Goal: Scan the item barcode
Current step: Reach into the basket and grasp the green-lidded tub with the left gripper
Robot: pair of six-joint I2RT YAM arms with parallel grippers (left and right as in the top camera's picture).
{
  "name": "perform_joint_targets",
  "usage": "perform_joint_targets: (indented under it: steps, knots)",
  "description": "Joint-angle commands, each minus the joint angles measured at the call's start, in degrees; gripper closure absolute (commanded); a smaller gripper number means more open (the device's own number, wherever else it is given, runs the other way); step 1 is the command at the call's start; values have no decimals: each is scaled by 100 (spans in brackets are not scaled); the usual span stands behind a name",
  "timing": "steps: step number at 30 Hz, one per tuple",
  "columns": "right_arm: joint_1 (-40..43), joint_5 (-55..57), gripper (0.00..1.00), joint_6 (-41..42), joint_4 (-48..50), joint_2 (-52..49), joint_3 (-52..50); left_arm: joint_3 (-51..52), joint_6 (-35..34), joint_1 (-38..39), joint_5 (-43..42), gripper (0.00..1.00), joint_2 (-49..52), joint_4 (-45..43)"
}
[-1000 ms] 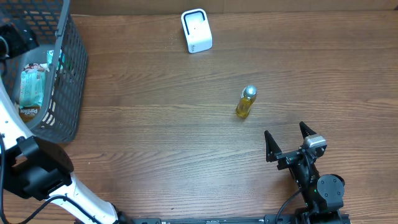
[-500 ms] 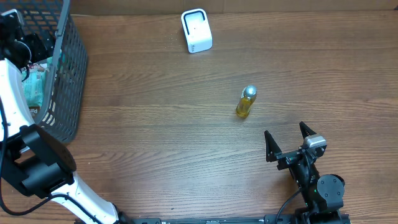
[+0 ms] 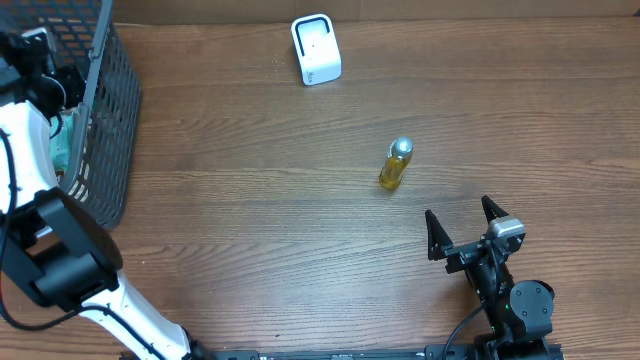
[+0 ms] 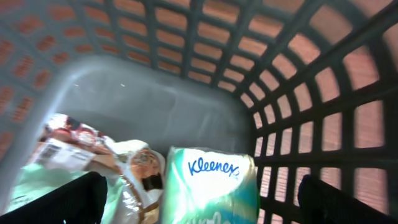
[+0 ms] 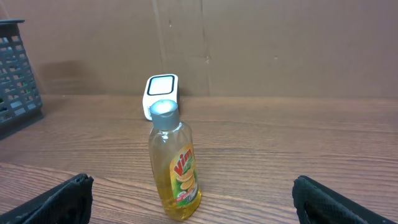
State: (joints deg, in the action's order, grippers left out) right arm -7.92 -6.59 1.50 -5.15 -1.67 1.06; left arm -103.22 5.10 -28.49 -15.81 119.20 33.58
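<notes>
Dark grey plastic mesh basket (image 3: 108,110): left arm bent down into it, left gripper (image 4: 211,200) spread just above a green Kleenex tissue pack (image 4: 211,180), clear only from the wrist. Right gripper (image 3: 460,215) spread, low, level; upright yellow soap bottle (image 3: 395,165) just ahead, white box scanner (image 3: 316,49) beyond.

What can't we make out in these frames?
- Basket contents, overhead: mostly covered by left arm and mesh wall.
- Kleenex pack, left wrist: bottom cut off by frame edge; no barcode shows.
- Wrappers beside it: blurred, print unreadable.
- Bottle barcode: only front label faces right wrist; too small overhead.
- Scanner, right wrist: base behind bottle cap.
</notes>
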Motion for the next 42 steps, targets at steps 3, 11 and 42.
perform_joint_targets:
  steps: [3, 11, 42]
  knots:
    - [2, 48, 0, 13, 31, 9, -26, 85, 227, 116, -315, 0, 472, 17]
    - [2, 48, 0, 15, 31, 9, -26, 87, 411, 116, -308, 2, 614, 70]
    - [2, 48, 0, 15, 31, 9, -26, -210, 365, 114, 535, 45, 328, 216]
